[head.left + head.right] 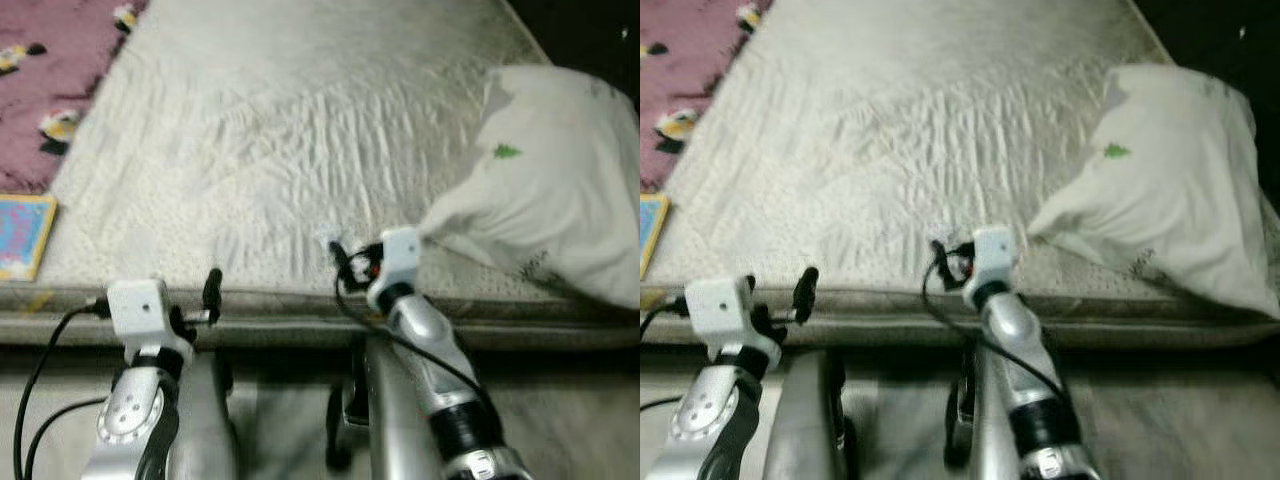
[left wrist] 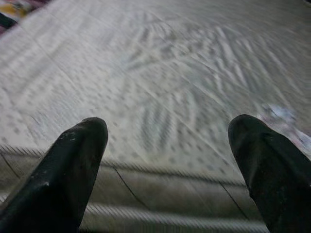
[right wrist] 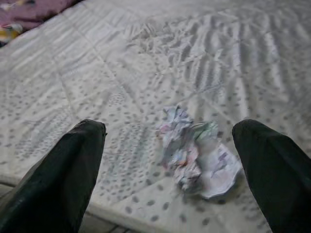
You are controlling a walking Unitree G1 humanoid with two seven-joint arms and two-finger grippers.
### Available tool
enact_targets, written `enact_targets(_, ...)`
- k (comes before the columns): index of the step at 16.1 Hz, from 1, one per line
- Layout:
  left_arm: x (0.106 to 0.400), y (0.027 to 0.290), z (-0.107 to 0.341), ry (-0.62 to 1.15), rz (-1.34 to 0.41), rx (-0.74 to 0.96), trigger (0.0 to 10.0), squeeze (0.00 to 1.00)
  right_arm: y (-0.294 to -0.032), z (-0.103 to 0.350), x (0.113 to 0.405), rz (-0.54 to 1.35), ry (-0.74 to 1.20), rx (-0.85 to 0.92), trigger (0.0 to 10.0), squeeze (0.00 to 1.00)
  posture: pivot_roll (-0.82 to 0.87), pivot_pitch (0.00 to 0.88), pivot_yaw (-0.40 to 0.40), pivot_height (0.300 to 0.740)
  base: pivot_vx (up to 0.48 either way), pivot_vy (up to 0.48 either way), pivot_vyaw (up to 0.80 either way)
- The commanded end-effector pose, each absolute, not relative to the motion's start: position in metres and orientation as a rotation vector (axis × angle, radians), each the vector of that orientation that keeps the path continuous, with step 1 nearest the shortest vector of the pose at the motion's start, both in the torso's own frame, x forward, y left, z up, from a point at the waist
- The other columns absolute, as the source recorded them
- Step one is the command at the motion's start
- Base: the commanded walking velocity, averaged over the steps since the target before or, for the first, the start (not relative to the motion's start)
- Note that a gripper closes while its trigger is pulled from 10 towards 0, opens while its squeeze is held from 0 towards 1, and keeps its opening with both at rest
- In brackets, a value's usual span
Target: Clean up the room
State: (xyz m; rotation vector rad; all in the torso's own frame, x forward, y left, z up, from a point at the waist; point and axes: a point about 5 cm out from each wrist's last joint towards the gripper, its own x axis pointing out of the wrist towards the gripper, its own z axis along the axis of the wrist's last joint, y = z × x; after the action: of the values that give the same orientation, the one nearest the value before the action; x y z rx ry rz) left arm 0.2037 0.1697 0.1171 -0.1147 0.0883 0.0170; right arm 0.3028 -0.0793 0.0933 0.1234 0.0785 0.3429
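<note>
Paper, apparently a light, crushable crumpled wad (image 3: pixel 197 158) at lower centre on the mattress (image 3: pixel 146 63), suits pinching across its middle by the right claw (image 3: pixel 175 170), fingers apart.

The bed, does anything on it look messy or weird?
Yes. A crumpled ball of printed paper lies near the white dotted mattress's front edge, between the open right end effector's fingers. The white pillow also slumps askew over the mattress's front right edge.
</note>
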Motion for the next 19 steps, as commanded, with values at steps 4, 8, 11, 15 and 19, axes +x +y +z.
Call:
enact_targets(4, 0.186, 0.164, 0.137, 0.058, 0.023, -0.134, 10.0, 0.0, -0.042, 0.104, 0.302, 0.547, 0.022, 0.196, 10.0, 0.0, 0.13, 0.333, -0.084, 0.546, 0.0, 0.0, 0.0)
enact_targets(8, 0.159, 0.168, 0.142, 0.117, 0.098, -0.124, 10.0, 0.0, -0.025, 0.115, 0.321, 0.546, 0.002, 0.256, 10.0, 0.0, 0.19, 0.386, -0.079, 0.546, 0.0, 0.0, 0.0)
enact_targets(11, 0.152, 0.166, 0.145, 0.141, 0.087, -0.093, 10.0, 0.0, -0.03, 0.132, 0.341, 0.471, -0.077, 0.261, 10.0, 0.0, 0.2, 0.402, -0.072, 0.517, 0.0, 0.0, 0.0)
enact_targets(15, 0.155, 0.164, 0.148, 0.133, 0.074, -0.078, 10.0, 0.0, -0.043, 0.144, 0.36, 0.329, -0.12, 0.176, 10.0, 0.0, 0.2, 0.395, -0.077, 0.517, 0.0, 0.0, 0.0)
enact_targets(19, 0.158, 0.16, 0.146, 0.137, 0.058, -0.074, 10.0, 0.0, -0.034, 0.137, 0.364, 0.297, -0.088, -0.092, 10.0, 0.0, 0.21, 0.375, -0.08, 0.517, 0.0, 0.0, 0.0)
